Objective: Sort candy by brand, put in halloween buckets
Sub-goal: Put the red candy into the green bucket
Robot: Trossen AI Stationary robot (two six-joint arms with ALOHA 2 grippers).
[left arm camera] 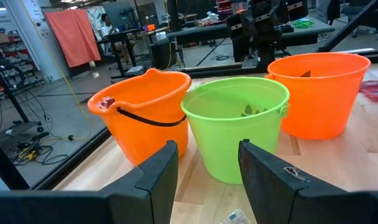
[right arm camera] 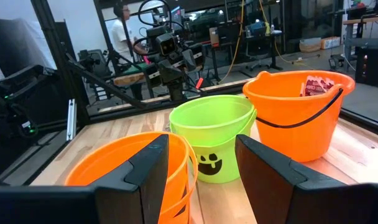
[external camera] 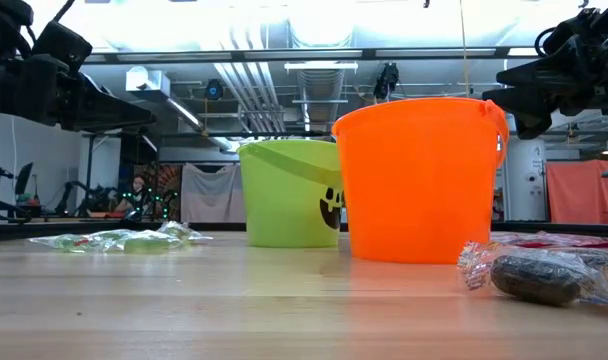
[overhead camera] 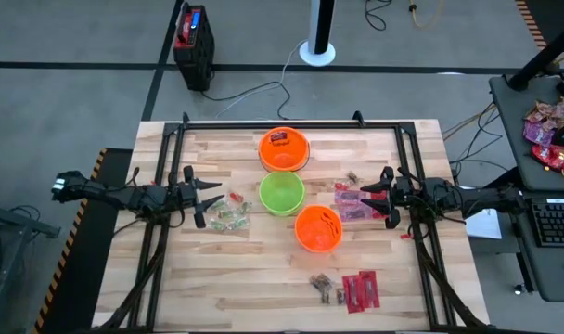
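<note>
Three buckets stand in a slanting row mid-table: a far orange bucket (overhead camera: 284, 148) holding a red packet (right arm camera: 316, 85), a lime green bucket (overhead camera: 282, 193) and a near orange bucket (overhead camera: 318, 229). Pale green-yellow candy (overhead camera: 228, 213) lies left of the green bucket. Pink-purple packets (overhead camera: 354, 204) lie to its right. Red packets (overhead camera: 361, 289) and dark brown pieces (overhead camera: 326, 286) lie near the table's near edge. My left gripper (overhead camera: 203, 199) hovers open over the table, just left of the green-yellow candy. My right gripper (overhead camera: 379, 197) hovers open beside the pink-purple packets. Both point at the buckets.
A black frame (overhead camera: 273, 123) runs along the table's far edge and down both sides. A small candy (overhead camera: 352, 176) lies right of the far orange bucket. Bare wood spreads across the near left part of the table. A person (right arm camera: 122, 25) stands in the room beyond.
</note>
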